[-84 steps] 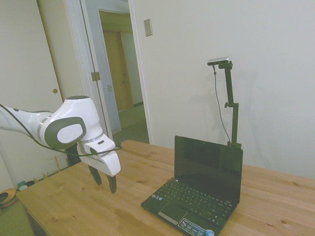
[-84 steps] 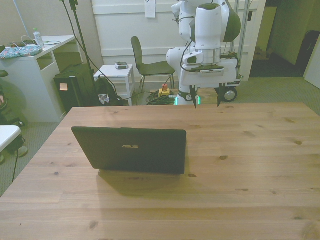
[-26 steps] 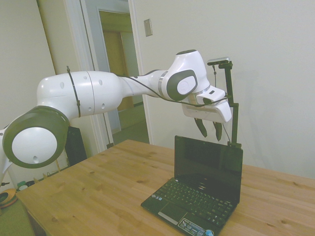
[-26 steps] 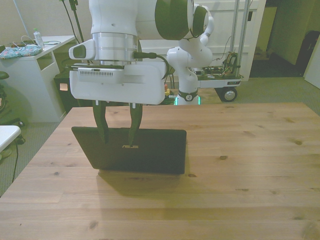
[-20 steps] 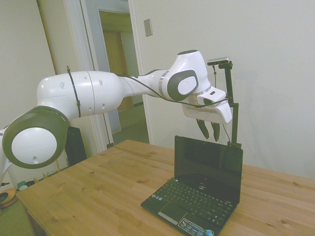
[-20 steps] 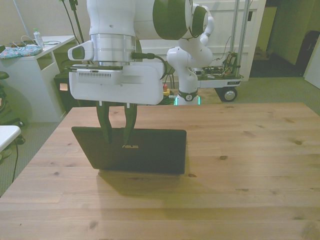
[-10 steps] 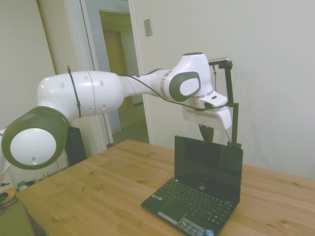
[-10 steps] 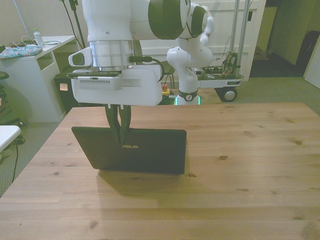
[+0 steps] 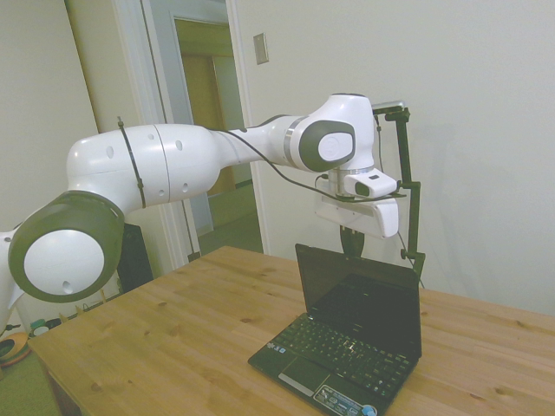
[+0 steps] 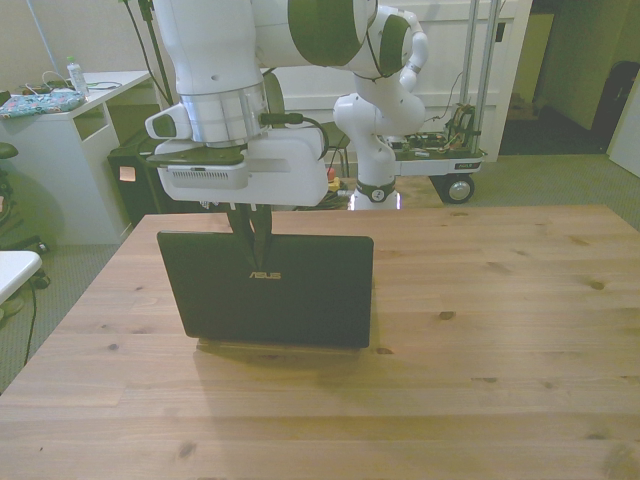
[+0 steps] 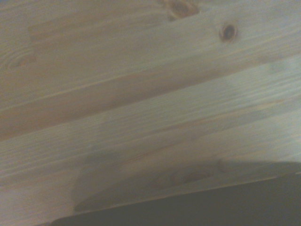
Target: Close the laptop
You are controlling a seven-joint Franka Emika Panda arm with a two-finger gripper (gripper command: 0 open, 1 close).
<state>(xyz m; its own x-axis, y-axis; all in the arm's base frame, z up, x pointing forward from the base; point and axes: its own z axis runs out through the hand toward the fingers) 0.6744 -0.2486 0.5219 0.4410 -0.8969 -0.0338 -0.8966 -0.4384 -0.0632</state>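
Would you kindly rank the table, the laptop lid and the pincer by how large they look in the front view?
1. Table, by far the largest.
2. Laptop lid.
3. Pincer: just the two dark fingers, drawn together at the lid's top edge.

Hand (image 10: 256, 243) went from wide open low over the table near the robot's side, up and across to the laptop (image 10: 268, 290), fingers shutting on the way; now pressed together at the lid's top edge, behind the lid in the side view. In the last half second the lid tipped toward the keyboard, screen leaning forward
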